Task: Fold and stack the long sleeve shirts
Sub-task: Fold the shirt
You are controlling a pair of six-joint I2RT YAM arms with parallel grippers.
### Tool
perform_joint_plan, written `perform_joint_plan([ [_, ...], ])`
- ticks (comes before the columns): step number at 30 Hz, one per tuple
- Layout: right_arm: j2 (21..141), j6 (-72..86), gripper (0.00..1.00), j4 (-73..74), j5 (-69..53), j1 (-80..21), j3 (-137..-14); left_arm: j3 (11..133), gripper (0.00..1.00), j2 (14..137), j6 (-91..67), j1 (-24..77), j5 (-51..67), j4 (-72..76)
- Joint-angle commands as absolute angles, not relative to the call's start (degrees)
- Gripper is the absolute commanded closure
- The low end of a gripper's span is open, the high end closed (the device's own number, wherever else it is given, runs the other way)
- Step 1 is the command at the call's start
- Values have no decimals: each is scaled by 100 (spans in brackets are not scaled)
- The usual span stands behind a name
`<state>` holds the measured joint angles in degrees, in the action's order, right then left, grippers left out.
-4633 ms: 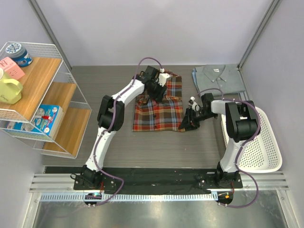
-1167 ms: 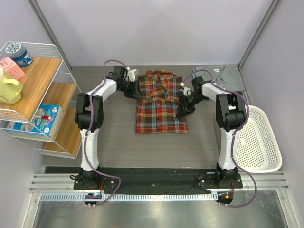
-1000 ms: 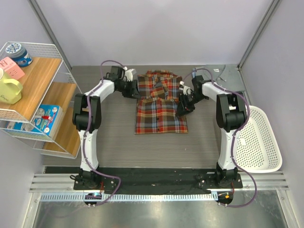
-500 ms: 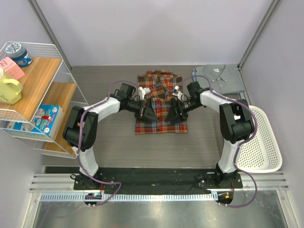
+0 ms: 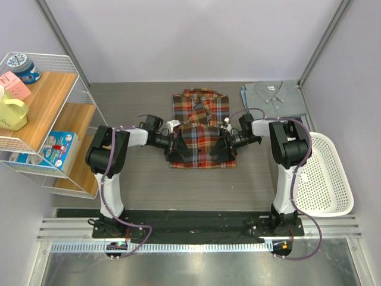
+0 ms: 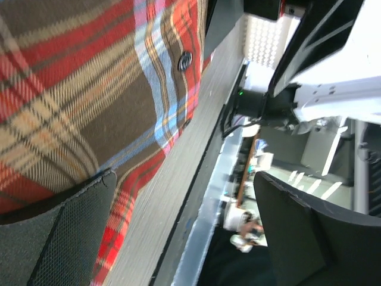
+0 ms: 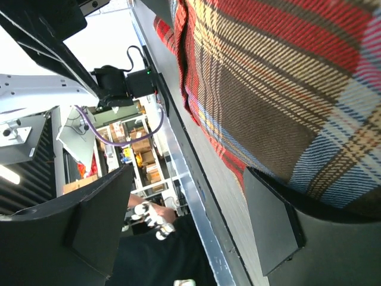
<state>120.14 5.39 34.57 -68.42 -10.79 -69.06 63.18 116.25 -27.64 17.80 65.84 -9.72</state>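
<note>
The plaid long sleeve shirt (image 5: 200, 119) lies flat in the middle of the table, collar toward the back. My left gripper (image 5: 178, 146) rests low on its near left part and my right gripper (image 5: 224, 147) on its near right part, the two facing each other. Both are open with nothing between the fingers. In the left wrist view the plaid cloth (image 6: 89, 89) lies against one finger of the left gripper (image 6: 184, 238). The right wrist view has plaid (image 7: 286, 77) beside one finger of the right gripper (image 7: 178, 232). The grey-blue long sleeve shirt (image 5: 275, 97) lies folded at the back right.
A white mesh basket (image 5: 326, 179) stands at the right edge, beside the right arm. A wire and wood shelf (image 5: 50, 128) with a mug and boxes stands along the left side. The table's near edge (image 5: 196, 210) runs in front of the plaid shirt.
The left gripper moved from the plaid shirt's middle down to its near part, and the right gripper ended close to where it was, at the near right part. Their jaws opened wide along the way.
</note>
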Motion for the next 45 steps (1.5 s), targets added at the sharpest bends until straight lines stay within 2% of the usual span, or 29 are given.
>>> perform_joint_plan([
  [1, 11446, 123, 17, 3858, -6142, -984, -6662, 6021, 0, 10796, -2180, 1819, 6398, -1089],
  [5, 10811, 465, 15, 3692, -6301, -1290, -6513, 6056, 0, 10276, -1968, 2231, 6460, -1642],
  [9, 11178, 387, 15, 3630, -6275, -1608, -6521, 6047, 0, 10423, -2013, 2636, 6451, -1635],
  [15, 11899, -122, 15, 3892, -6048, -1197, -6319, 5774, 0, 11256, -2031, 2348, 6092, -1511],
  [19, 12524, -482, 20, 4271, -5985, -818, -6486, 5801, 0, 11558, -1759, 1969, 5872, -1774],
  [25, 11647, -589, 20, 5202, -7214, -975, -6960, 6098, 0, 10559, -766, 2021, 6398, -2688],
  [28, 11154, -413, 20, 5265, -7252, -880, -7312, 6555, 0, 10301, -756, 2363, 6434, -2830],
  [30, 11057, -335, 19, 5273, -7085, -616, -7523, 7012, 0, 10371, -1079, 2748, 6338, -2586],
  [33, 11153, -176, 20, 5265, -6935, -238, -7909, 7382, 0, 10818, -2037, 3171, 6075, -1313],
  [39, 11425, -228, 19, 5212, -6276, -79, -8542, 7936, 0, 12285, -3459, 3314, 5590, 182],
  [43, 11680, -193, 19, 5010, -6065, -70, -8718, 7884, 0, 12937, -3534, 3156, 5116, 27],
  [45, 11751, -193, 20, 4992, -6082, -70, -8763, 7831, 0, 13008, -3280, 3129, 5307, 18],
])
